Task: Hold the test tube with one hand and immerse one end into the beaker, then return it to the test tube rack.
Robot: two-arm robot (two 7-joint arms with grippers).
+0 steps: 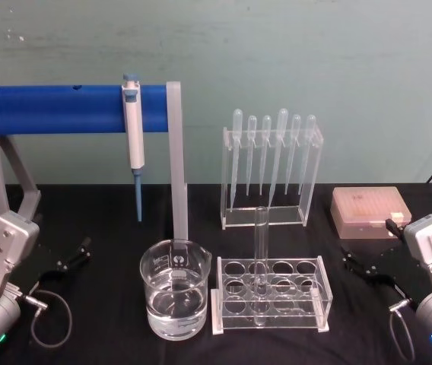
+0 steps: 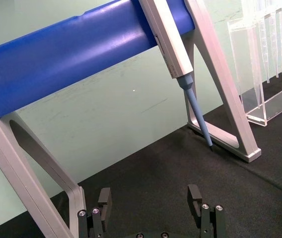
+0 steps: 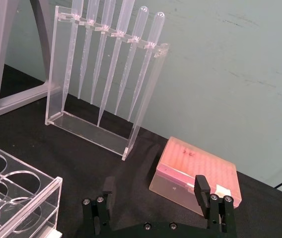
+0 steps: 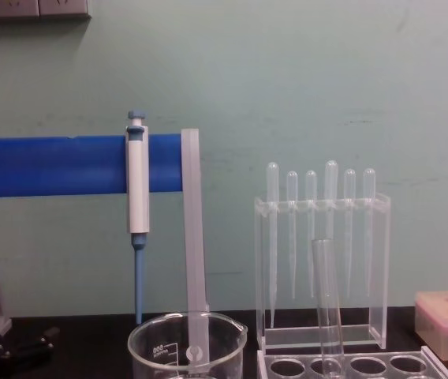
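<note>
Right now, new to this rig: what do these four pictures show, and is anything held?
It is a two-armed robot at a black table. The head view looks down from above, the chest view looks across from lower down, and each wrist view looks out from one arm's wrist. The left hand and right hand sit low at either side, both open, holding nothing. Between them stand a beaker of clear liquid and, to its right, a clear rack with the test tube upright in it. Behind are a pipettor hung on a blue bar, a stand of plastic pipettes and a pink box.
</note>
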